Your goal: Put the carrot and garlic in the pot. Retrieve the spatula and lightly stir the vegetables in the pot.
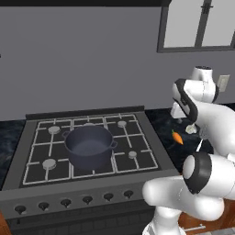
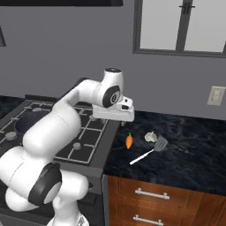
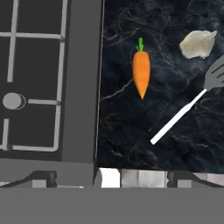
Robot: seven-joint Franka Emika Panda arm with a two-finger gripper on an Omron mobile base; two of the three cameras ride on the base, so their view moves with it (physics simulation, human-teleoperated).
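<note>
The pot [image 1: 89, 146], round, deep and dark blue-grey with two small side handles, is sitting upright on the stove [image 1: 46, 193] grates. To the right of the stove, the stubby orange carrot [image 3: 141, 71] is lying flat, close to the stove's edge. Further from the stove, the lumpy off-white garlic [image 3: 197, 43] is resting just beside the spatula [image 3: 188, 105], whose dark blade is lying flat near the bulb.

In the hand view, bare dark counter [image 3: 131, 131] lies open on every side of the carrot [image 3: 141, 78] at upper centre. At upper right the garlic [image 3: 197, 43] sits just beside the spatula [image 3: 188, 107], crowding each other. The stove [image 3: 81, 87] edge borders the left
</note>
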